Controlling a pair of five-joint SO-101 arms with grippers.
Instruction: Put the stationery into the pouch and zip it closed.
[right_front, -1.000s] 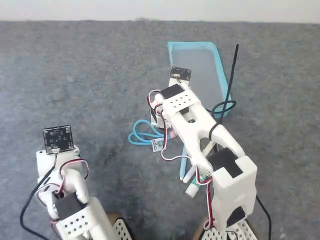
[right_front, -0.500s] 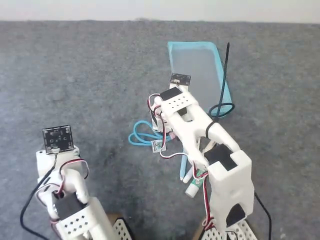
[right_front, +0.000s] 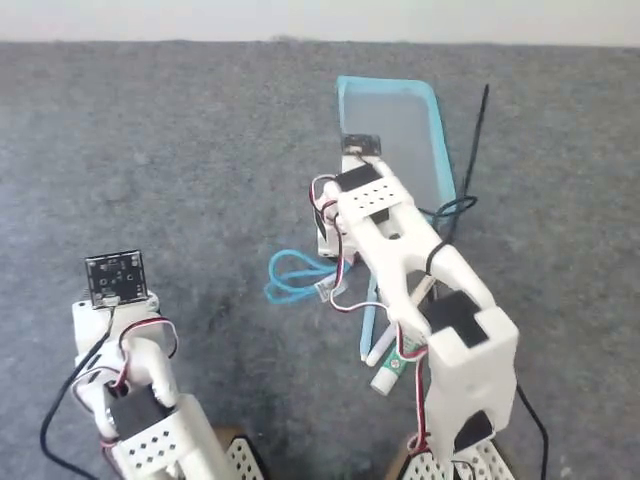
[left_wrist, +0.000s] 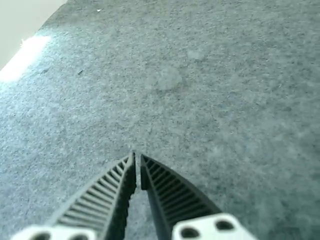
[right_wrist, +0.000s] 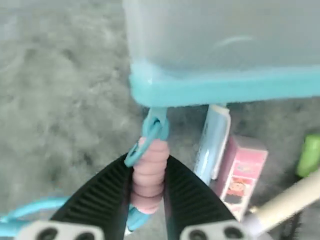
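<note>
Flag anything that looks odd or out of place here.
The right end effector is clamped on the pink zipper pull of the pouch, yet the pens and a pink box lie outside, beside the pouch's edge.

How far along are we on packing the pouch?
Done: nothing visibly packed; the pink box and pale blue tube lie outside the pouch. In hand: right gripper pinches the pink zipper pull. Remaining: load them, zip closed. Left gripper sits shut over carpet.

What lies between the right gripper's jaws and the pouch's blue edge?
In the right wrist view, a small blue clasp joins the pouch edge to the pink ridged pull clamped in the right gripper.
</note>
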